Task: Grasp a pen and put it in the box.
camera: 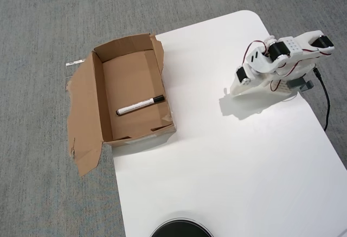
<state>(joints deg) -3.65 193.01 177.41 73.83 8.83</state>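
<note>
The white pen [140, 106] with its black cap lies flat on the floor of the brown cardboard box [99, 98], slanted, cap end toward the right wall. The box stands open at the table's left edge, with a torn flap spread over the carpet. My gripper [232, 90] is far to the right of the box, folded back low over the white table close to the arm's base. Its fingers look pressed together with nothing between them. White fingers on the white table make the tips hard to make out.
The white table [227, 161] has rounded corners, and grey carpet lies beyond its left and far edges. A black round object [180, 229] pokes in at the bottom edge. A black cable [326, 102] runs down the right side beside the arm's base.
</note>
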